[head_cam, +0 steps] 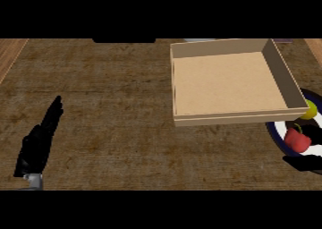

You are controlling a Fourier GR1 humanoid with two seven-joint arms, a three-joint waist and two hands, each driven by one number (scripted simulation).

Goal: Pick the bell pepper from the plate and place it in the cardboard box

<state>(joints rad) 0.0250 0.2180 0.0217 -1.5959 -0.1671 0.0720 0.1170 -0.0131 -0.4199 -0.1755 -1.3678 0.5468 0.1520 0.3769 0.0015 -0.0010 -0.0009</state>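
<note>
The red bell pepper (297,139) lies on a dark-rimmed white plate (274,133) at the right edge, just in front of the box's near wall. My right hand (307,163) comes in from the right over the plate. Its fingers (318,133) lie just right of the pepper and its thumb sits below it, with a strip of white plate showing between thumb and pepper. The open cardboard box (231,85) stands at the upper right with nothing inside. At the lower left my left hand (37,142) rests open, fingers straight and pointing away.
A yellow round item (311,110) sits on the same plate, just behind the box's near right corner. The brown counter (104,98) spreads left of the box. Lighter wooden strips run along the far left and far right edges.
</note>
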